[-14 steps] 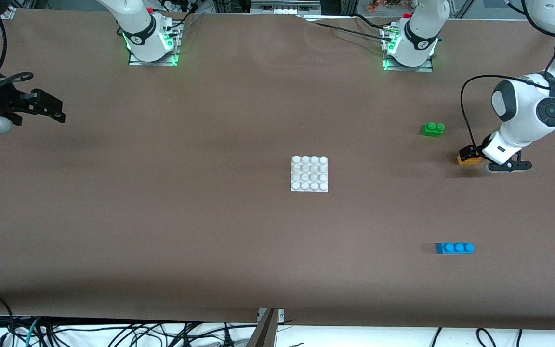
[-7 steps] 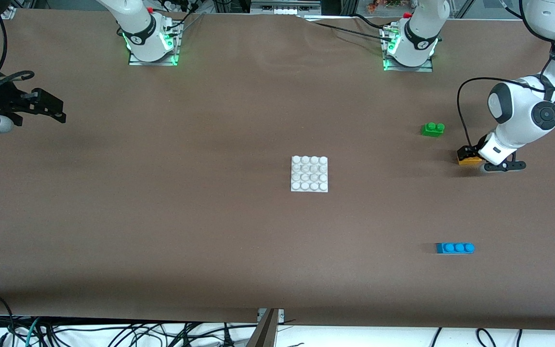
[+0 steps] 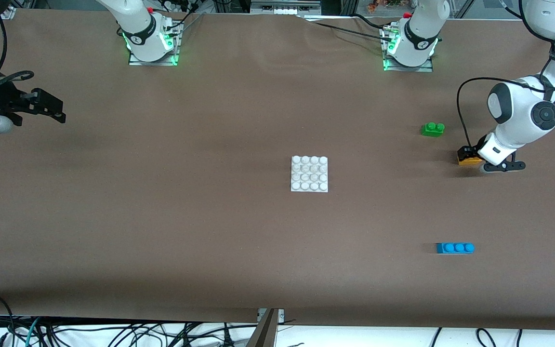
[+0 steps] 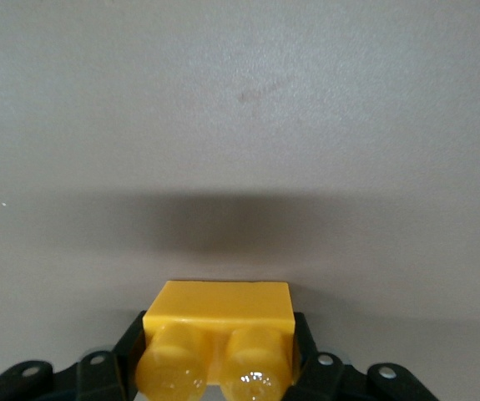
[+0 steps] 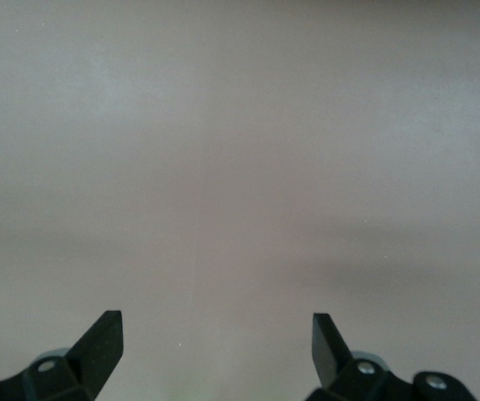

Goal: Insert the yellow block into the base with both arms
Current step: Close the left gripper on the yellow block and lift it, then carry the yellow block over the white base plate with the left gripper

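Three bricks and one studded plate sit on the table, and the base (image 3: 309, 174) at its middle serves as the landmark. Nearest the front camera is the blue brick (image 3: 455, 247), nearer to that camera than the base and toward the left arm's end of the table. The yellow block (image 3: 468, 160) lies about level with the base, well apart from it toward the left arm's end. The left gripper (image 3: 469, 155) is down on it, its fingers (image 4: 305, 351) clamped on the block's two short ends, so the block's long axis spans the jaws with both studs showing in the left wrist view. A little farther from the camera, also toward the left arm's end, is the green brick (image 3: 432, 128).

The coming move probably turns on one thing: the base lies a long sideways carry from the held block, toward the right arm's end. The right gripper (image 3: 46, 106) waits with fingers spread wide and nothing between them, over that end of the table, farther from the base than the left.
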